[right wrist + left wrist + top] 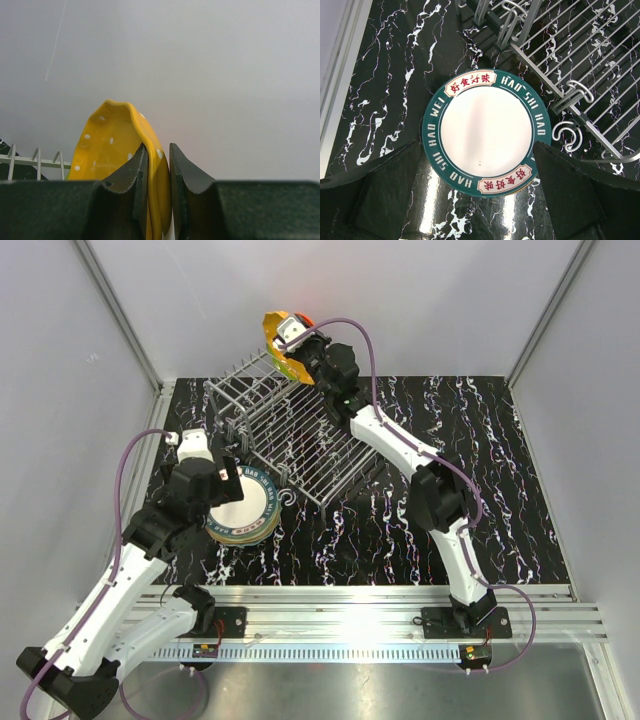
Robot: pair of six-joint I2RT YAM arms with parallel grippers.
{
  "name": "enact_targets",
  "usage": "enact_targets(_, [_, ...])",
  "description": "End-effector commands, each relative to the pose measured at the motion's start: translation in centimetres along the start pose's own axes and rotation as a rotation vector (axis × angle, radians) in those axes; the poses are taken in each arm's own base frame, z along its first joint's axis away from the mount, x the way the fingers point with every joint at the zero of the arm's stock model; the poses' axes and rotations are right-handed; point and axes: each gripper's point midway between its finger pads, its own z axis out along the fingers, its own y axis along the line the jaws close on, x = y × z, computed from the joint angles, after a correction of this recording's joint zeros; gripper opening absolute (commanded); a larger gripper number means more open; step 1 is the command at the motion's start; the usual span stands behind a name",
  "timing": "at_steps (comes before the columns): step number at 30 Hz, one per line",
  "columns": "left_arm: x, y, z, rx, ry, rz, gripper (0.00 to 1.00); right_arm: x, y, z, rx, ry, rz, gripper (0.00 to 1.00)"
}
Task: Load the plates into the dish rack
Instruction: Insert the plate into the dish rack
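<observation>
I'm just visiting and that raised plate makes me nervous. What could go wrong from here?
The right gripper pinches the yellow, white-dotted scalloped plate by its rim alone, above the far end of the silver wire dish rack; it might slip or swing. Lowered off-line, it could strike a wire instead of entering a slot. The open left gripper hangs over the teal-rimmed white plate topping the stack; a skewed descent may shove it.

Dotted yellow plate on edge in the air above the wire rack, teal-rimmed stack flat beside it
</observation>
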Motion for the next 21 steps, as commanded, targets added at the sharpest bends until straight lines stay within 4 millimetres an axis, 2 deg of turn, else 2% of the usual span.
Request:
enact_targets(1, [-1.2, 0.0, 0.1, -0.012, -0.044, -0.006, 0.99, -10.3, -8.1, -0.3, 0.259, -0.284, 0.057, 0.0])
enact_targets(19, [-1.1, -0.1, 0.1, -0.011, -0.045, -0.004, 0.99, -8.1, -7.3, -0.2, 0.336, -0.305, 0.122, 0.0])
enact_targets(21, [-1.1, -0.1, 0.1, -0.011, -0.045, -0.004, 0.99, -7.9, -7.0, -0.2, 0.332, -0.299, 0.116, 0.07])
